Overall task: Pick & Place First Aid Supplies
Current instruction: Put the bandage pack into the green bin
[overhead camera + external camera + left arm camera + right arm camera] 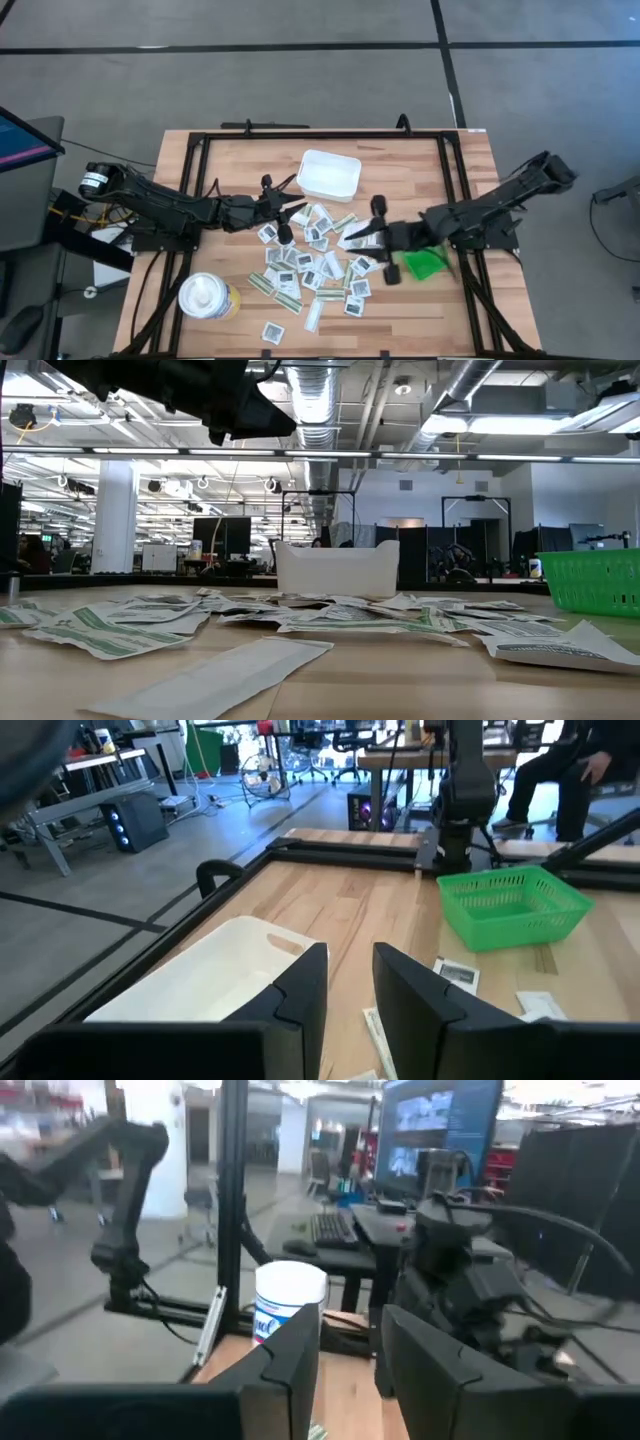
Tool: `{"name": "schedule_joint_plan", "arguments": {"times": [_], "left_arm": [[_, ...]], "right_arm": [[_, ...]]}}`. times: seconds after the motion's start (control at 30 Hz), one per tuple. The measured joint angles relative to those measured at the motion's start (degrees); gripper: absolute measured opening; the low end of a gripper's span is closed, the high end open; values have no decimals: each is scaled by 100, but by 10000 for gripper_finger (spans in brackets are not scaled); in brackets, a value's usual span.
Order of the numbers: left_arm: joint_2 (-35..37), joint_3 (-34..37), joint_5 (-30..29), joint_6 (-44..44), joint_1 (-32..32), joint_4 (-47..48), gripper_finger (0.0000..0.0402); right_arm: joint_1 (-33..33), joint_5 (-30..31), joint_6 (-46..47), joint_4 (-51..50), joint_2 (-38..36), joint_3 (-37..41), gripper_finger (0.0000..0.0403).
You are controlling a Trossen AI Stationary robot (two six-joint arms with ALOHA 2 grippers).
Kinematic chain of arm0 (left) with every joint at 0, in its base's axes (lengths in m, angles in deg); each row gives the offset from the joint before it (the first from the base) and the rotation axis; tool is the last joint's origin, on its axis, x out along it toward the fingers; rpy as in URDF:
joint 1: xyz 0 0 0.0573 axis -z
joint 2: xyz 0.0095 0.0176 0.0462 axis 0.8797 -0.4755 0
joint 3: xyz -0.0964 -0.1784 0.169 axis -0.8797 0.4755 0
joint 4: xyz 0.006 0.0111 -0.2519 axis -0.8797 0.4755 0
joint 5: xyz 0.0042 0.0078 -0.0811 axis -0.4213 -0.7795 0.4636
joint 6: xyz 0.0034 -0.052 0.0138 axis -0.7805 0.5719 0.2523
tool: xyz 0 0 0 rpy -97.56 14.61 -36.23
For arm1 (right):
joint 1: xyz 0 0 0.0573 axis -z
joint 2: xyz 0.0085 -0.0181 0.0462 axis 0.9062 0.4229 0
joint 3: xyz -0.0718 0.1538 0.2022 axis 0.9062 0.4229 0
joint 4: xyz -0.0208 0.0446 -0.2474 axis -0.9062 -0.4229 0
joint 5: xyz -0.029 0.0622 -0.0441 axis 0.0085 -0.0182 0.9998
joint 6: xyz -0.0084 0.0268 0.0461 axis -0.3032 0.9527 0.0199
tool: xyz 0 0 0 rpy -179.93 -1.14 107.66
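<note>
packets (312, 268) between tub (207, 296) and bin (428, 264)

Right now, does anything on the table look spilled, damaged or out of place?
The small flat white packets lie scattered loose across the wooden tabletop, many overlapping, a few strays near the front edge. None shows in the white rectangular tray or the green mesh bin. Nothing looks damaged.

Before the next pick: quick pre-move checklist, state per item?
1. Left gripper empty, fingers apart: ok.
2. Right gripper empty, fingers apart: ok.
3. First aid packets reachable, spread flat between the arms: ok.
4. White tray unobstructed at the table's far side: ok.
5. Green bin clear of the right arm: cannot tell, the arm overlaps it from above.
6. White canister away from the pile: ok.
</note>
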Motion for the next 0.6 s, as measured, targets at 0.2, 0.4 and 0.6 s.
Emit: {"name": "schedule_joint_plan", "arguments": {"times": [0.2,0.4,0.6], "left_arm": [[0,0,0,0,0,0,85],[0,0,0,0,9,110,85],[0,0,0,0,9,114,85]], "right_arm": [[499,-272,-15,-1808,1229,-1532,107],[803,-282,9,-2311,1978,-1980,107],[890,-302,708,-2173,2695,-1836,107]]}}
